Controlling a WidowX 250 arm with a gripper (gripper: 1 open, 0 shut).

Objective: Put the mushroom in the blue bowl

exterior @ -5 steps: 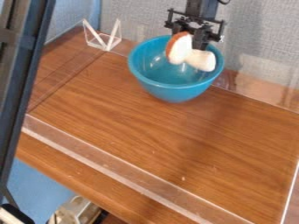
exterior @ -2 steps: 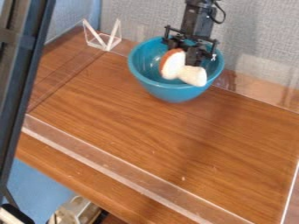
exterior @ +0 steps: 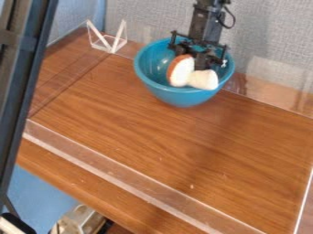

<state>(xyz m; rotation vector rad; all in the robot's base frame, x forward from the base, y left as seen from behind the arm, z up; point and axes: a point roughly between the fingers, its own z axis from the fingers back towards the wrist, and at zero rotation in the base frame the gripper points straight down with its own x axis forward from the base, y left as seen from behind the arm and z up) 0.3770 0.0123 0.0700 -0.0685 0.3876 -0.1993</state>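
Since the earlier frame the gripper (exterior: 193, 68) has sunk with the mushroom (exterior: 192, 74) from above the rim down into the bowl (exterior: 159, 82), in the upper middle of the frame. Its black fingers (exterior: 178, 47) stand part open and clamp the mushroom between them, orange-brown cap toward the left, cream stem toward the right (whether the stem already rests on the bowl's inner wall I cannot tell). From the fingers the dark arm (exterior: 210, 16) rises straight to the top edge. Around the bowl lies the wooden table (exterior: 159, 146), with a clear raised edge along its lower side. A small white wire stand (exterior: 105, 37) sits at the upper left, well apart from the bowl, and a grey wall (exterior: 275, 32) fills the upper right.
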